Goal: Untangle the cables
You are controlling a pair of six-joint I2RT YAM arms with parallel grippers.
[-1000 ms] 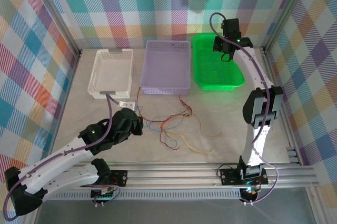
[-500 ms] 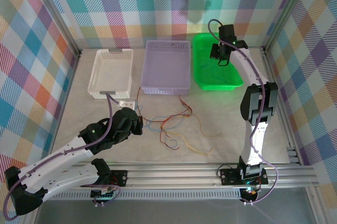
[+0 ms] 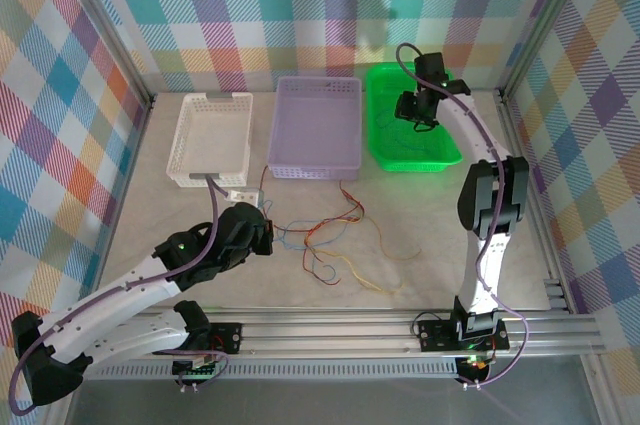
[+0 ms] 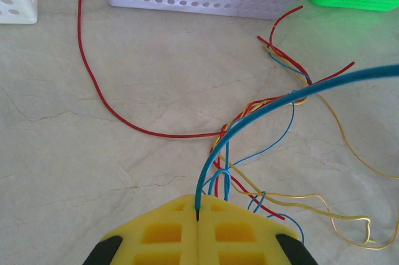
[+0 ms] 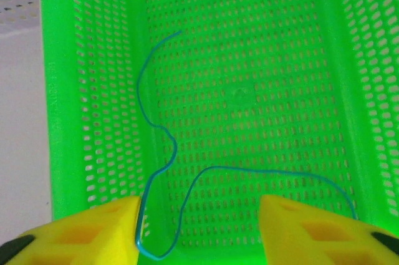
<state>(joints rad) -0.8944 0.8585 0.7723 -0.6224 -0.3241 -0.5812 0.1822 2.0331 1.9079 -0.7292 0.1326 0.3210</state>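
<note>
**Left:** the left claw (image 4: 198,214), well above the near worktop (image 4: 93,165), is clenched on one blue cable (image 4: 249,115) rising from the tangled cables (image 3: 325,235).

**Right:** the right arm, stretched far, has drifted slightly left over the green basket (image 3: 450,157). The right claw (image 5: 198,224) is released, and a blue strand (image 5: 249,169) lies inside the basket, so one cable appears sorted.

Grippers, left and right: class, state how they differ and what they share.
The left gripper is shut on a blue cable; the right gripper is open, holding nothing. The left is held well above the worktop, at the left side of the tangled cables; the right hovers over the green basket. Both have yellow fingers.
</note>
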